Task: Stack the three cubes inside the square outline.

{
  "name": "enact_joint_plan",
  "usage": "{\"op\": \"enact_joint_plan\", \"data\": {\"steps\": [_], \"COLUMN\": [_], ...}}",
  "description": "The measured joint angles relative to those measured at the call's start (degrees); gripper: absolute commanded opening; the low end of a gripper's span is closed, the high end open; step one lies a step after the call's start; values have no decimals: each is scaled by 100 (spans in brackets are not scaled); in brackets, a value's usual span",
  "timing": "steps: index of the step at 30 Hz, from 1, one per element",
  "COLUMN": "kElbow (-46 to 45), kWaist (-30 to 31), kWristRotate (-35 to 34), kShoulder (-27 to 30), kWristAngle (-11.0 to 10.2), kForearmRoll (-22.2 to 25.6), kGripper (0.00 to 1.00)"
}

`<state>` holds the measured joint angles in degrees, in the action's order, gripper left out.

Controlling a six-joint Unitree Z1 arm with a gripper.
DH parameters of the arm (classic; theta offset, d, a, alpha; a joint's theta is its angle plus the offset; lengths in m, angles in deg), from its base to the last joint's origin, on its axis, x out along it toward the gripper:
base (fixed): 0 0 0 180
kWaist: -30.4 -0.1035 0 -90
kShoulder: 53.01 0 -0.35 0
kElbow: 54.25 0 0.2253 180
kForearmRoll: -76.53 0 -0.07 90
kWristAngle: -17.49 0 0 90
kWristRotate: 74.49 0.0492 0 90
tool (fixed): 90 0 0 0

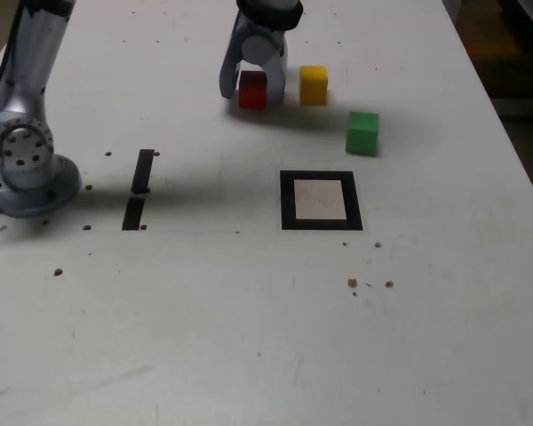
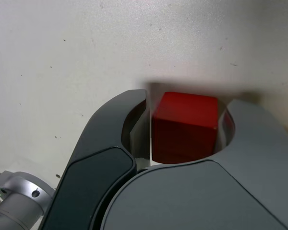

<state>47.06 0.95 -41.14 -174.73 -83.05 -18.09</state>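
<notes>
Red cube between the jaws of the gripper, above or on a pale tabletop; hard to tell which. Jaws drawn together on two opposite sides of the cube, apparently clamped on it, with at most a sliver of light along one side. Just beside, towards the exterior view's right: yellow cube. Farther right and nearer the camera: green cube. Nearer still, well apart from the red one: black square outline, with nothing inside.

Likely light, stiff and not at all fragile, judging by crisp edges and flat faces. Perhaps a little slippery, given the smooth look; best to take hold squarely, across two parallel side faces, around mid-height, with the top left free for stacking. Apt to twist or tip if pinched near a corner or edge. Unlikely to squash, so fine to grip firmly. To be lowered level and let go evenly.
</notes>
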Motion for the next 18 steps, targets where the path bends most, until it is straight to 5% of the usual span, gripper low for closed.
{"op": "enact_joint_plan", "data": {"steps": [5,12,18], "kElbow": [31,750,1043], "kWaist": [1,424,1500], "kWristRotate": [-66,-662,-1574], "kShoulder": [54,1013,1773], "kWristAngle": [-2,-55,422], "kForearmRoll": [200,1560,2152], "kGripper": [16,15,15]}}
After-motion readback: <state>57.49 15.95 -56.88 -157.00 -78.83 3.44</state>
